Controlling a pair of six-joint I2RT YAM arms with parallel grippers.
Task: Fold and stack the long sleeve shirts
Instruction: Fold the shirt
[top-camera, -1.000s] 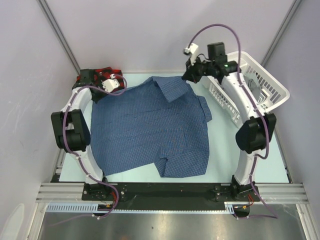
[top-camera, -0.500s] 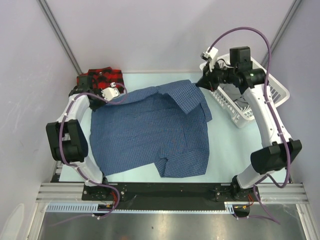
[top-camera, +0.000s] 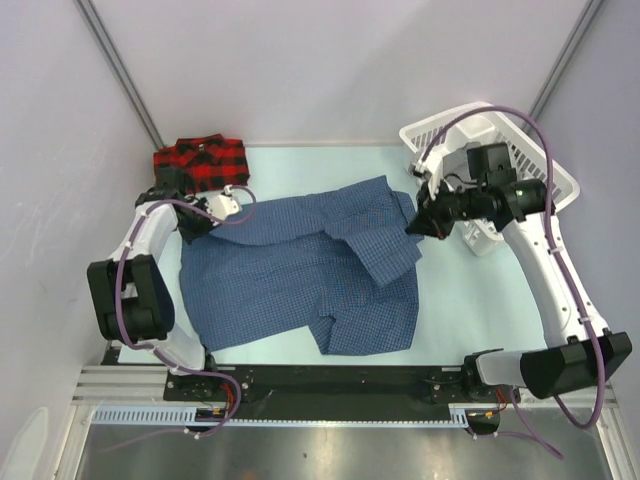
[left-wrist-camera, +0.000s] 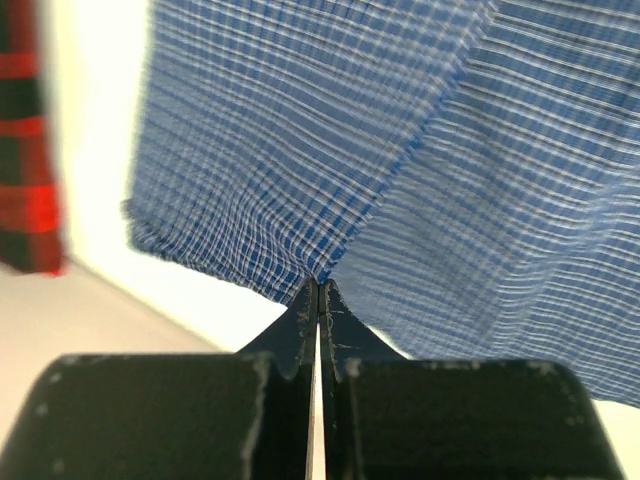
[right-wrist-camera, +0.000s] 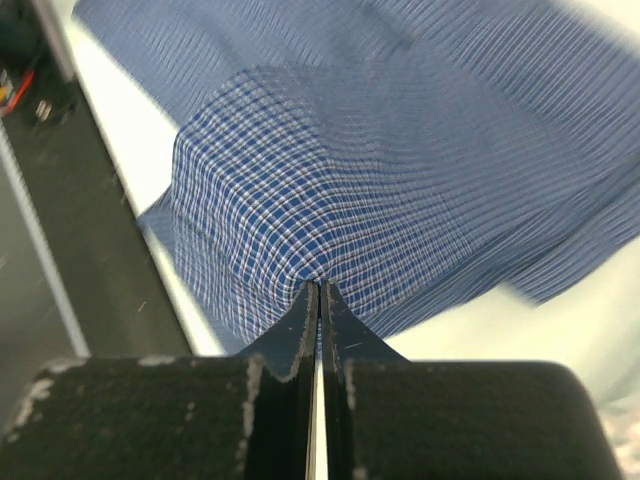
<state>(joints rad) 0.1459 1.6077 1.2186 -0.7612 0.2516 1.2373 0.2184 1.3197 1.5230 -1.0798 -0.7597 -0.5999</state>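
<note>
The dark blue fine-check shirt (top-camera: 300, 275) lies spread on the table, its far edge lifted and folding toward me. My left gripper (top-camera: 192, 228) is shut on the shirt's far left edge; in the left wrist view (left-wrist-camera: 318, 285) the cloth (left-wrist-camera: 400, 150) hangs from the closed tips. My right gripper (top-camera: 415, 226) is shut on the shirt's far right part, seen in the right wrist view (right-wrist-camera: 318, 288) pinching the checked cloth (right-wrist-camera: 330, 190). The red-and-black plaid shirt (top-camera: 201, 159) lies folded at the far left corner and shows in the left wrist view (left-wrist-camera: 25, 140).
A white plastic basket (top-camera: 520, 165) stands at the far right, behind my right arm. The pale table (top-camera: 470, 310) ends at a black rail (top-camera: 330, 380) along the near edge. Grey walls close in the sides and back.
Both grippers have pulled the shirt's far edge toward the near side, folding it over. The right arm swung toward the near side and slightly right; the plaid shirt is uncovered.
</note>
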